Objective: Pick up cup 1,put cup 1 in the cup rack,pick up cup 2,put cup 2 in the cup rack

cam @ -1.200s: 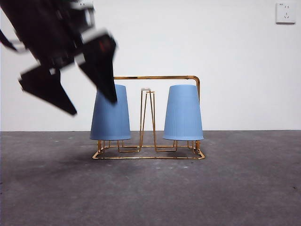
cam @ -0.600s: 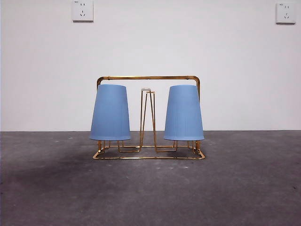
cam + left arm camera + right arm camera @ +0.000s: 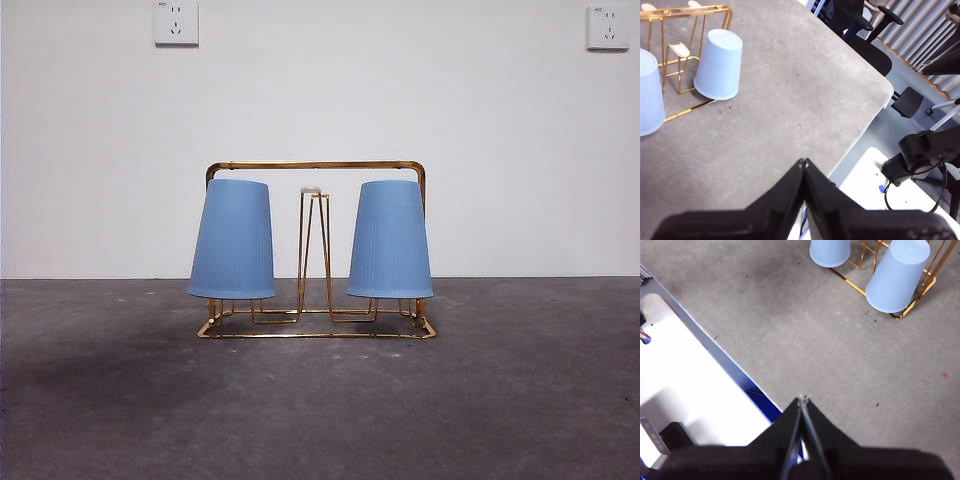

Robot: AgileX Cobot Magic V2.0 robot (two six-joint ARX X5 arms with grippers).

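Two upturned cups [image 3: 232,240] [image 3: 390,240] on the cup rack [image 3: 315,166], one at each end.

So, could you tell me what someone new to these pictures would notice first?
Two pale blue cups sit upside down at either end of the gold wire cup rack, which stands mid-table before a white wall. Both the left gripper and the right gripper are shut and empty, well back from the rack near the table's edges.
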